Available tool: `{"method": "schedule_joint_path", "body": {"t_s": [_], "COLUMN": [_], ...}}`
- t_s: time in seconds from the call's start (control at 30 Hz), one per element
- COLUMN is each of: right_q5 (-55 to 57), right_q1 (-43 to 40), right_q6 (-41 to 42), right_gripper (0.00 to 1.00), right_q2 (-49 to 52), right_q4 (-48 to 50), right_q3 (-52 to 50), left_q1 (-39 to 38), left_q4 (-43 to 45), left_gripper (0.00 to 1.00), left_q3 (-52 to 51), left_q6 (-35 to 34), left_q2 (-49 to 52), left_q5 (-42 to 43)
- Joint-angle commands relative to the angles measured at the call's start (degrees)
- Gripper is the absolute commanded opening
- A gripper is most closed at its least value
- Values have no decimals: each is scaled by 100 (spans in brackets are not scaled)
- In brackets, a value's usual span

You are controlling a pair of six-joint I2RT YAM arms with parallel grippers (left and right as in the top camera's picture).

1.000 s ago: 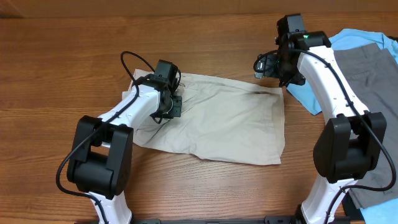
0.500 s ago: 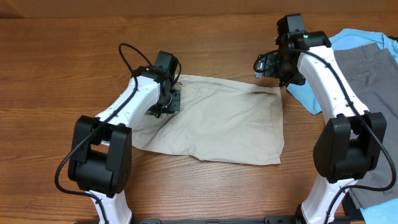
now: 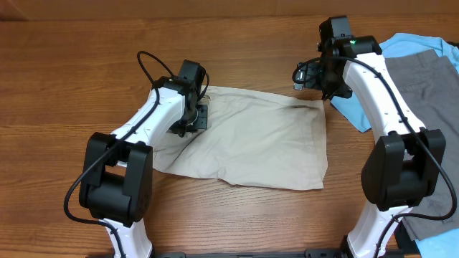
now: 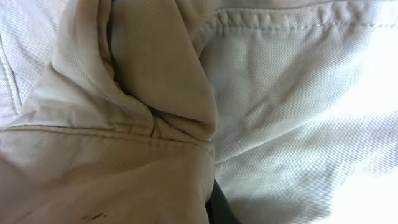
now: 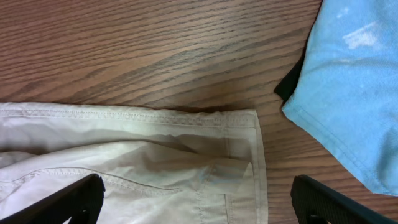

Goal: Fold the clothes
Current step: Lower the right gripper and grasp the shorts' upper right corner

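The khaki shorts lie spread on the wooden table. No finished fold shows, so folding appears largely outstanding. The left gripper sits buried in their far-left edge, and its jaws are shut. The right gripper hovers above their far-right corner, jaws wide.

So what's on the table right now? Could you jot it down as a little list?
shorts: beige, spread on the table between the two arms
left gripper: down on the left part of the shorts, cloth bunched over it; shut
right gripper: open, over the shorts' far right corner, holding nothing
blue shirt: at the right edge, next to the shorts
grey shorts: lying on the blue shirt
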Motion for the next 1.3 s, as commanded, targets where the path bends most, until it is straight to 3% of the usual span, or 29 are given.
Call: {"method": "schedule_joint_path", "body": {"t_s": [0.0,0.1,0.17,0.2,0.4,0.43,0.83,1.13,1.27], "right_q5": [-501,-1499,-1307,-1165,-960,-944,-909,-907,-903], "right_q1": [-7,-7,-7,-17,-15,-20,-269,-273,-273], "right_q6": [35,7,13,68,306,308,459,459,-101], "right_gripper": [100,100,98,85,39,36,44,45,54], "right_q2": [-177,-177,-177,-177,-177,-177,-153,22,96], "right_q4": [-7,-686,-1064,-1244,-1303,-1217,-166,17,232], "right_q3": [24,24,24,13,-487,-568,-1005,-1005,-1036], "left_q1": [0,0,0,0,0,0,0,2,0], "left_q4": [2,4,4,7,7,7,7,28,33], "left_gripper": [4,4,4,4,5,5,5,6,6], "left_q3": [92,92,92,92,92,92,92,92,92], "left_q6": [-37,-39,-37,-39,-39,-37,-37,-20,-20], "left_q2": [83,83,83,83,83,83,83,83,83], "left_q5": [-87,-87,-87,-90,-90,-90,-90,-96,-96]}}
